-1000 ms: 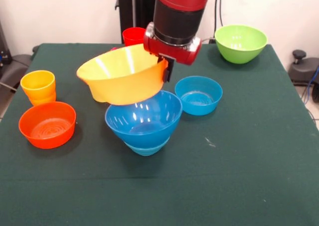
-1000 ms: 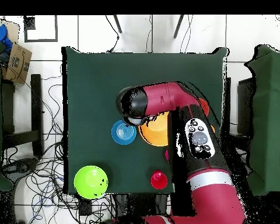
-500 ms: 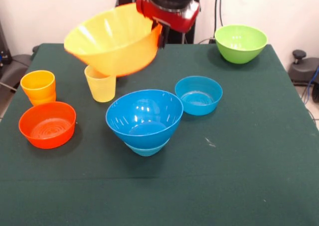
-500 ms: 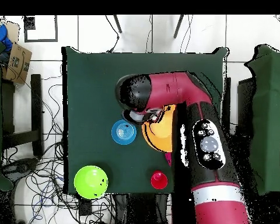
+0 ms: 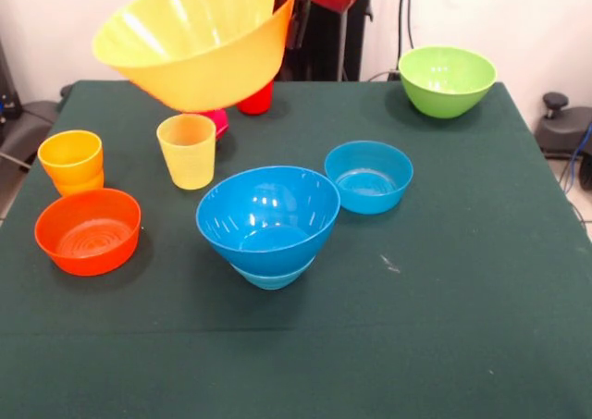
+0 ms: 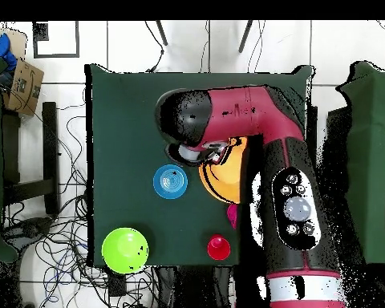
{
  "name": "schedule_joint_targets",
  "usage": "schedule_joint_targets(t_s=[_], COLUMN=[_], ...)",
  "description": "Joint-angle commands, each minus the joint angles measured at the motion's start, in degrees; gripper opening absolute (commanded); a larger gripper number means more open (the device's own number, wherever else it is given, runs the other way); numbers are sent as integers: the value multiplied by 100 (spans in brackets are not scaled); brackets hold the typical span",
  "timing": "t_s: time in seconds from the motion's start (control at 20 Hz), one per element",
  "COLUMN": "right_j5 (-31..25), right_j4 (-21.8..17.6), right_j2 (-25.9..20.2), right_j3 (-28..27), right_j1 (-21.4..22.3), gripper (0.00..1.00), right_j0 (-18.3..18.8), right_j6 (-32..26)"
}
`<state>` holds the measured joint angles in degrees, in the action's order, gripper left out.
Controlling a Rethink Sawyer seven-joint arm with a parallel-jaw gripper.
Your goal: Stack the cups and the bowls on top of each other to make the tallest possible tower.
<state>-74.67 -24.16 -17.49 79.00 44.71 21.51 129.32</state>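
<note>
Gripping the large yellow-orange bowl [image 5: 191, 36] by its right rim, the gripper [image 5: 294, 12] held it tilted high above the far left, well apart from the large blue bowl [image 5: 267, 215], so that one-sided grasp risked slipping.

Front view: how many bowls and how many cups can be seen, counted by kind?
Bowls: 6, namely yellow-orange held aloft at its rim by the gripper, large blue on a light-blue one, small blue, lime green, shallow orange.
Cups: 3, namely red, yellow, orange-yellow.
Unclear: 1 magenta item, mostly hidden.
Total: 10
</note>
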Motion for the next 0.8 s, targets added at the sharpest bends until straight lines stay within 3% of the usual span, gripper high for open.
schedule_joint_targets(t_s=[0.05,0.8], right_j5=[282,1307], right_j4=[-60,-98], right_j2=[58,185], right_j3=[89,-180], right_j1=[-150,-643], gripper=[0,0], right_j0=[-256,-310], right_j6=[259,554])
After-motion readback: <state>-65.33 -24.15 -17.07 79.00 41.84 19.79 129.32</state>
